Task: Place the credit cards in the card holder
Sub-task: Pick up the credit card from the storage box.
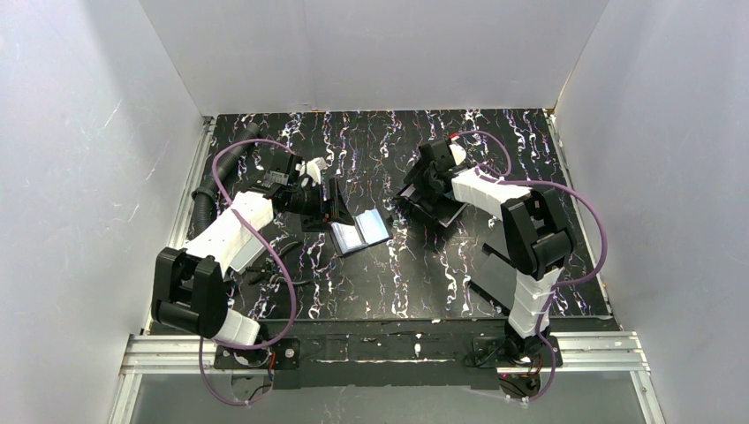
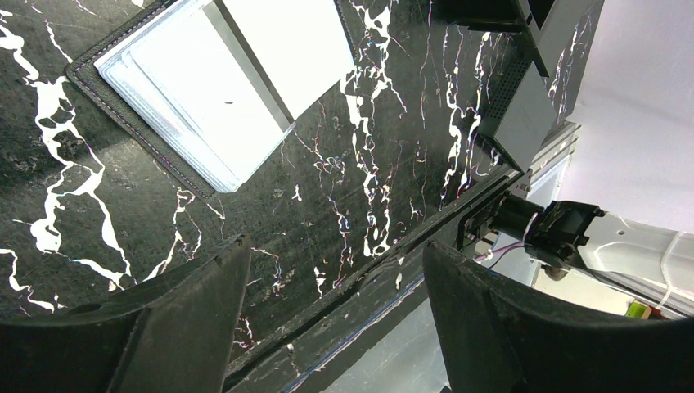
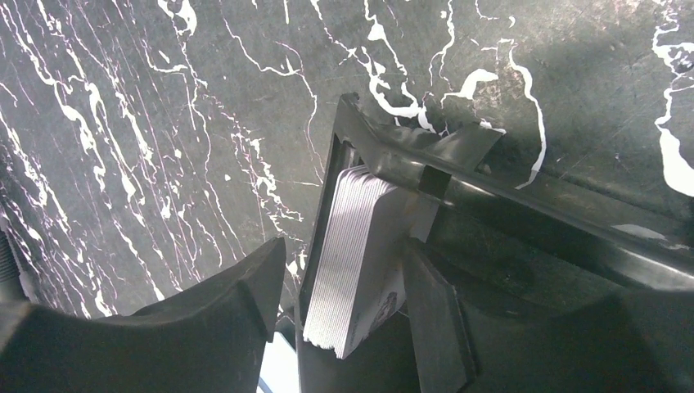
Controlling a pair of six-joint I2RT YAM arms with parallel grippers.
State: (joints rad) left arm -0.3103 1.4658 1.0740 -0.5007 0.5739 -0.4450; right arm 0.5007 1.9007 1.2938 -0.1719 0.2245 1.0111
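**Two arms over a black marbled table (image 3: 147, 123).**

**Right wrist view.** The right gripper (image 3: 344, 254) is straddling a stack of credit cards (image 3: 372, 229). The stack is standing on edge in the corner of a black rimmed tray (image 3: 532, 205). The jaws are standing apart, with the stack sitting between them. The stack's broad face is lying just beside the finger at the right of the view. The tray's wall is showing between the card edges and the finger at the left of the view. Whether either finger is actually touching the cards cannot be told.

**Left wrist view.** The left gripper (image 2: 337, 262) is hovering over bare table, its jaws standing wide apart with nothing between them. The card holder (image 2: 205, 90) is lying open and flat on the table, ahead of the finger at the left of the view and well beyond its tip. Its pale inside is facing up within a stitched black border. A grey slab (image 2: 524, 123) is lying ahead of the other finger, near the table's edge.

**Top view.** The card holder is resting between the two grippers, nearer the left one and apart from the tray.
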